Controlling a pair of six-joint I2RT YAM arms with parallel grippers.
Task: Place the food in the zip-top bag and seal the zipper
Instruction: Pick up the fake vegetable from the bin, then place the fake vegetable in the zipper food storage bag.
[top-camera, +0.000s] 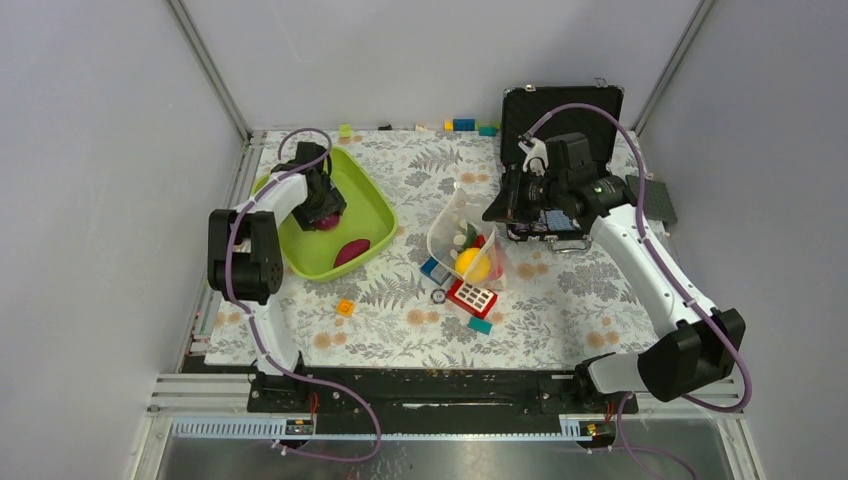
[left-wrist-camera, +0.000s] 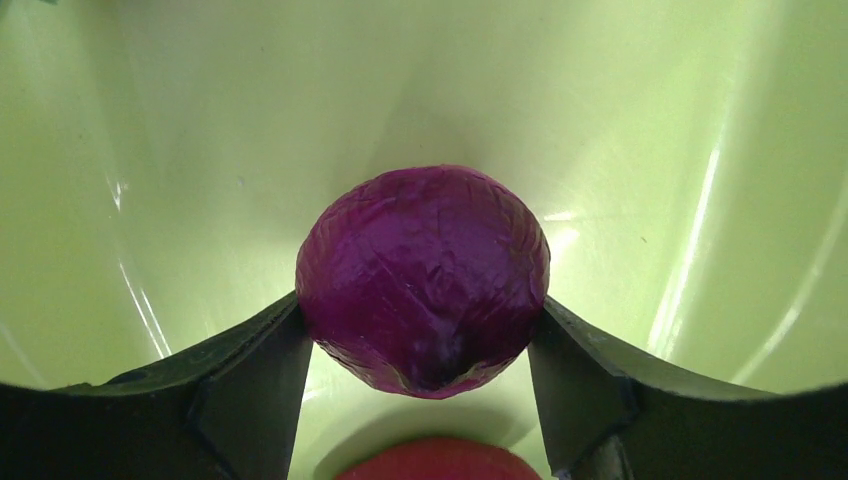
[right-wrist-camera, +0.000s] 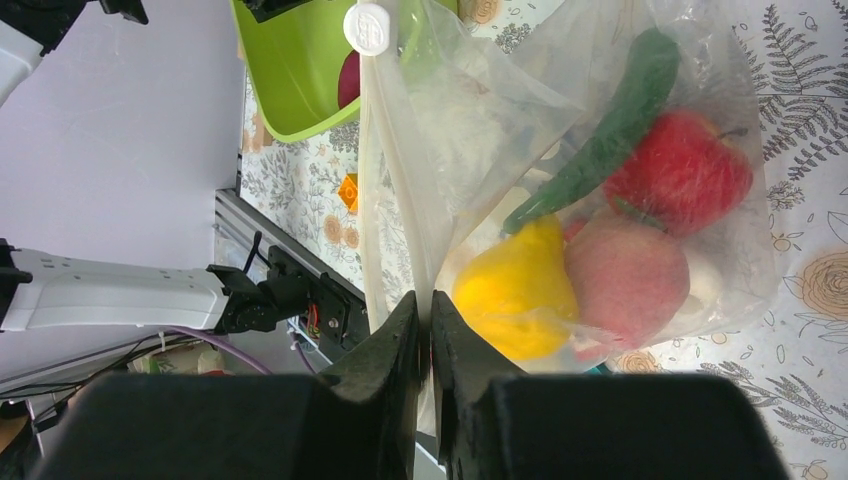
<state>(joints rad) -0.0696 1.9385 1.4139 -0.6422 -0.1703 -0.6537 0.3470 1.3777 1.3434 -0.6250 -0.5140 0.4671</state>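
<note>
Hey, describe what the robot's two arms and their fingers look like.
Left arm and right arm are white tubular links with bulky black joints. A purple cable loops along each. The fingers are matte black, tapered wedges.

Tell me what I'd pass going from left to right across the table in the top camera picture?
Lime-green plastic tub → clear plastic zip-top bag → black open case.
</note>
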